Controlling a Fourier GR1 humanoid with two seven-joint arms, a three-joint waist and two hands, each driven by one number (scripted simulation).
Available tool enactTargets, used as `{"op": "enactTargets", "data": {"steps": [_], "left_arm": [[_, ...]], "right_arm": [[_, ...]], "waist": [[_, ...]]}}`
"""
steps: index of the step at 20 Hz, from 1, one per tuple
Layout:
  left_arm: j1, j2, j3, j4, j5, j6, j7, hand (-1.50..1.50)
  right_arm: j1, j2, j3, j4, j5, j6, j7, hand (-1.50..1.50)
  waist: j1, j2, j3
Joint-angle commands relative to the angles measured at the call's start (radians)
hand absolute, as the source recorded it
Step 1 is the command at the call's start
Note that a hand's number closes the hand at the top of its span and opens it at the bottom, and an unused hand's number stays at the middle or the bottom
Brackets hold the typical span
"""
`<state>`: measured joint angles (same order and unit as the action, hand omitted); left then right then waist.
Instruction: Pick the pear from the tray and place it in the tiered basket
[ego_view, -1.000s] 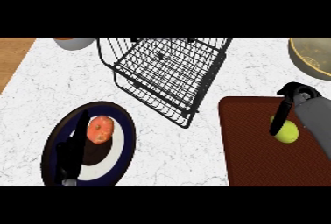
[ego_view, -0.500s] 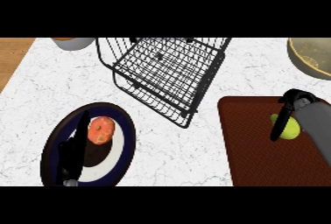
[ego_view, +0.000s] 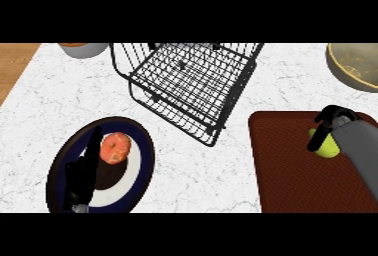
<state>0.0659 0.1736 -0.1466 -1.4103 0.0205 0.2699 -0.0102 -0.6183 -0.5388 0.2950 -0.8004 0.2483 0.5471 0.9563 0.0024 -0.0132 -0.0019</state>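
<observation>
While the white marbled tabletop (ego_view: 184, 170) is filling most of the head view, a strip of wood (ego_view: 15, 65) is showing along its far left edge. Near the top left, a pale bowl (ego_view: 85, 49) is sitting partly out of view. Below it, at the lower left, a dark-rimmed plate (ego_view: 140, 155) is lying on the tabletop and carrying a reddish-orange fruit (ego_view: 114, 148). The left hand (ego_view: 81, 180) is hanging over this plate, just left of the fruit, its fingers (ego_view: 92, 145) stretching straight upward in the view and gripping nothing.

In the middle, the black wire basket (ego_view: 188, 85) is standing at a tilt across the view, holding nothing that can be seen. At the top right, a round tan bowl (ego_view: 358, 65) is sitting cut off by the edge.

At the right, the brown tray (ego_view: 295, 175) is lying on the tabletop. The yellow-green pear (ego_view: 326, 146) is sitting over the tray's upper right part, and the right hand (ego_view: 330, 120) is curling its fingers (ego_view: 317, 141) round it, with the grey forearm covering its right side. Whether the pear is touching the tray cannot be told.
</observation>
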Motion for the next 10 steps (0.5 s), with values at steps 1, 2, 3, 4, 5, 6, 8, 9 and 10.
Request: {"op": "enactTargets", "data": {"steps": [1,2,3,4,5,6,8,9,10], "left_arm": [[-0.002,0.023,0.051,0.059,0.029,-0.043,-0.001,0.0],[0.029,-0.034,-0.021,0.011,-0.016,0.007,0.039,0.0],[0.021,-0.012,0.008,0.021,0.003,-0.018,0.019,0.0],[0.05,-0.025,-0.019,0.005,-0.008,-0.016,0.01,0.0],[-0.001,0.014,0.027,0.007,0.009,-0.033,0.044,0.0],[0.043,-0.009,0.013,0.026,0.0,-0.02,-0.01,0.0],[0.01,-0.033,-0.005,0.033,-0.014,-0.016,0.005,0.0],[0.017,0.007,0.029,-0.003,0.008,-0.043,0.022,0.0],[0.056,-0.04,-0.022,-0.022,-0.029,-0.002,0.017,0.0]], "right_arm": [[0.05,-0.012,-0.019,0.003,0.036,0.01,-0.036,1.5],[0.076,0.015,-0.013,-0.021,0.045,-0.025,-0.033,1.5],[0.045,0.064,-0.013,0.005,0.049,-0.023,-0.015,1.5],[0.055,0.04,0.02,0.033,0.093,-0.023,-0.095,1.5],[0.059,0.05,0.038,-0.011,0.101,-0.001,-0.077,1.5],[0.113,-0.008,0.056,-0.081,0.118,0.017,-0.133,1.5],[0.056,0.019,0.053,0.01,0.179,-0.042,-0.181,1.5],[0.015,0.042,0.046,0.011,0.197,-0.052,-0.137,1.5],[0.048,0.016,0.053,0.03,0.218,-0.071,-0.21,1.5]], "waist": [[0.0,0.014,0.002],[-0.001,0.013,0.002],[0.004,0.014,0.002],[0.009,0.016,0.002],[0.004,0.014,0.002],[-0.004,0.012,0.002],[0.008,0.016,0.002],[0.011,0.016,0.002],[0.011,0.016,0.003]]}}
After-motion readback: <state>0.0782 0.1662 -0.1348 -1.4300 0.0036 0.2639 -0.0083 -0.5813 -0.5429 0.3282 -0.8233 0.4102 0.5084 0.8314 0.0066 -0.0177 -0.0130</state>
